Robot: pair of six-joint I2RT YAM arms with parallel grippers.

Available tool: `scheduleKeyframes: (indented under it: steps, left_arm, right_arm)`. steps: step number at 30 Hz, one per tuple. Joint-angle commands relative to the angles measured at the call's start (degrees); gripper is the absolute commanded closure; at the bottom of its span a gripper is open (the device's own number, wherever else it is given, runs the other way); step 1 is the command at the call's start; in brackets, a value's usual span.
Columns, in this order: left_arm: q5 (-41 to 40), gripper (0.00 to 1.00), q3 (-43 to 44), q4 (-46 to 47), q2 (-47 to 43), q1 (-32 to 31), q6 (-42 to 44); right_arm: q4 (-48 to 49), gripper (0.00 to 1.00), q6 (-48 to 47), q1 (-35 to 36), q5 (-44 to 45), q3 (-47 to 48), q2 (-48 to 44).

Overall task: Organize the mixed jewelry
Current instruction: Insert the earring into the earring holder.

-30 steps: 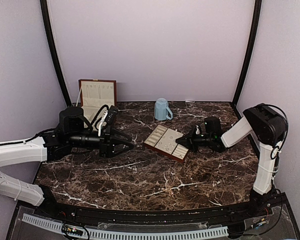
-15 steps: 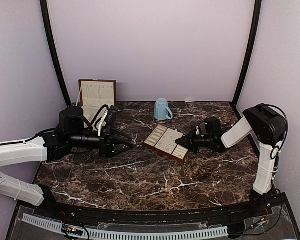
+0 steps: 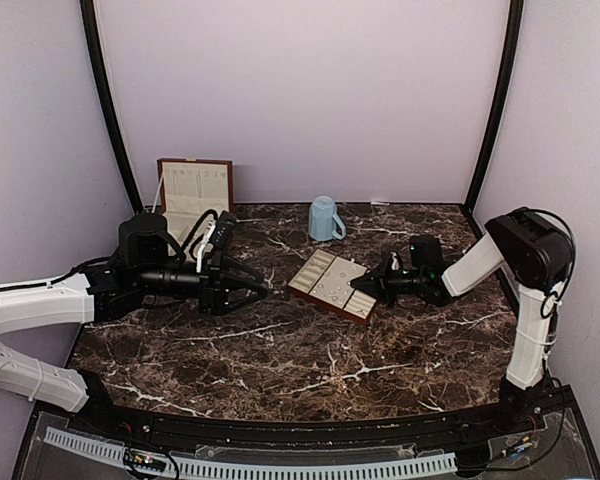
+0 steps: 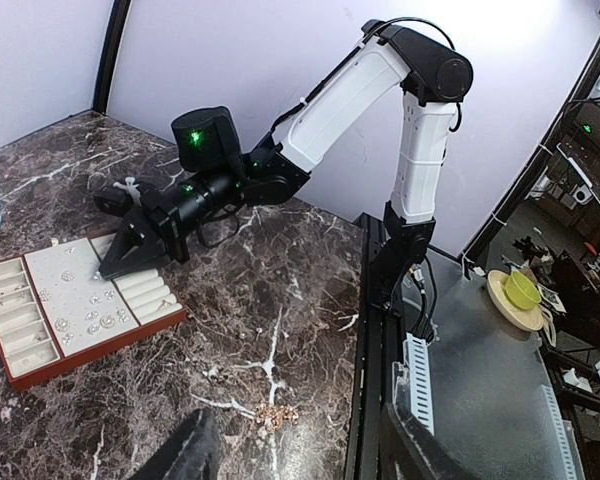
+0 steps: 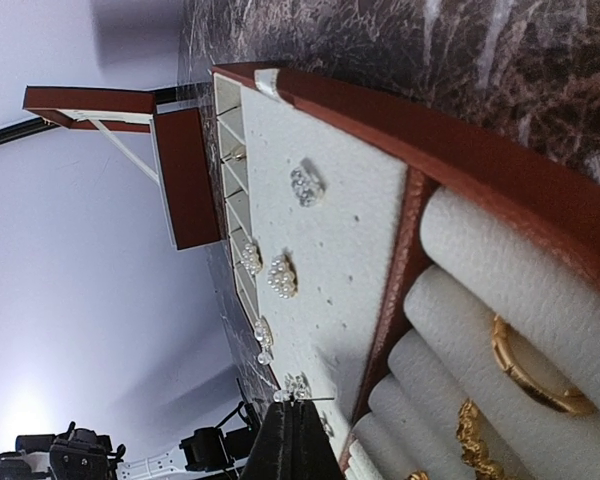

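The mixed jewelry is partly set in the cream-lined tray (image 3: 320,272): several pearly cluster earrings (image 5: 283,275) sit on its felt panel, and gold rings (image 5: 535,378) sit in the ring rolls. My right gripper (image 5: 291,404) is shut on a tiny clear stud earring (image 5: 282,395) and holds it just over the felt panel at the tray's right end (image 3: 358,285). My left gripper (image 3: 258,291) hovers open and empty to the left of the tray. In the left wrist view, a small gold chain pile (image 4: 273,413) and two tiny studs (image 4: 242,333) lie on the marble.
A light-blue mug (image 3: 325,218) stands behind the tray. The wooden box (image 3: 193,193) stands open at the back left, close behind the left arm. The table's near edge and black frame (image 4: 372,330) run just past the chain pile.
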Motion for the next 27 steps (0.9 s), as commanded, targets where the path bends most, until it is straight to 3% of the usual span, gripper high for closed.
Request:
scheduleKeyframes:
  steps: [1, 27]
  left_arm:
    - [0.4, 0.43, 0.7, 0.3, -0.2, 0.0, -0.3]
    - [0.7, 0.43, 0.7, 0.4, 0.1, 0.0, -0.4]
  right_arm:
    - [2.3, 1.0, 0.4, 0.0, -0.7, 0.4, 1.4]
    - [3.7, 1.0, 1.3, 0.1, -0.3, 1.2, 2.3]
